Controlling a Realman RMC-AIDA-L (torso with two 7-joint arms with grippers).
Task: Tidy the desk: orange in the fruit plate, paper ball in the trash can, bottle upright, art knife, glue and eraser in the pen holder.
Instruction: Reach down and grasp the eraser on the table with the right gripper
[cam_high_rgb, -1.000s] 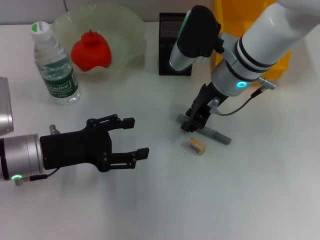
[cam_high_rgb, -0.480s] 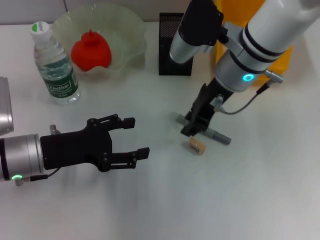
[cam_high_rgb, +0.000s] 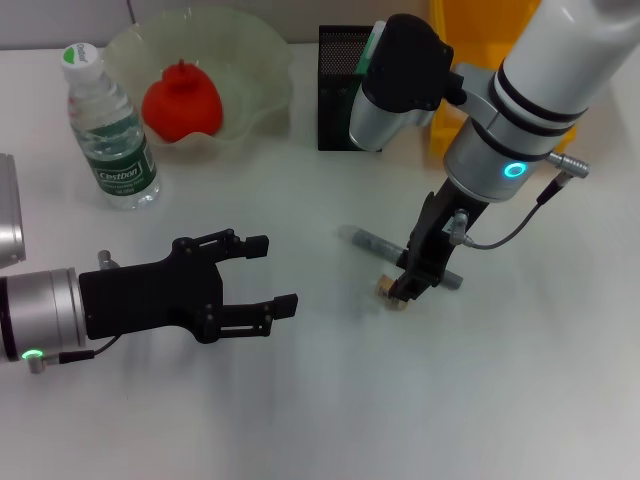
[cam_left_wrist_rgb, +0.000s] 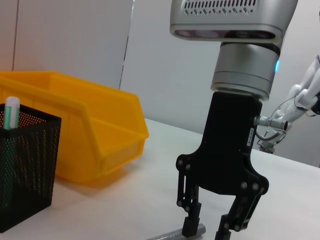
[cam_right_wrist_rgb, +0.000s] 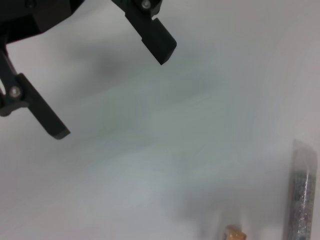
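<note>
My right gripper (cam_high_rgb: 413, 283) hangs partly closed low over the table, its fingers straddling the grey glue (cam_high_rgb: 372, 241) near the stick's right end. The tan eraser (cam_high_rgb: 388, 292) lies just beside its fingertips, partly covered. In the left wrist view the right gripper (cam_left_wrist_rgb: 212, 229) shows its fingers apart above the glue (cam_left_wrist_rgb: 175, 233). My left gripper (cam_high_rgb: 272, 273) hovers open at the near left, holding nothing. The orange (cam_high_rgb: 181, 100) sits in the fruit plate (cam_high_rgb: 256, 58). The bottle (cam_high_rgb: 108, 130) stands upright. The art knife (cam_left_wrist_rgb: 10, 111) stands in the pen holder (cam_high_rgb: 338, 95). The paper ball is out of view.
The yellow trash can (cam_high_rgb: 497, 40) stands at the back right beside the pen holder, partly behind my right arm. In the right wrist view the eraser (cam_right_wrist_rgb: 234, 233) and glue (cam_right_wrist_rgb: 301, 192) lie on bare white table, with the left gripper's fingers (cam_right_wrist_rgb: 156, 37) farther off.
My right gripper has moved right and nearer along the glue, from its left end to above the eraser. The glue, eraser and left arm have stayed put.
</note>
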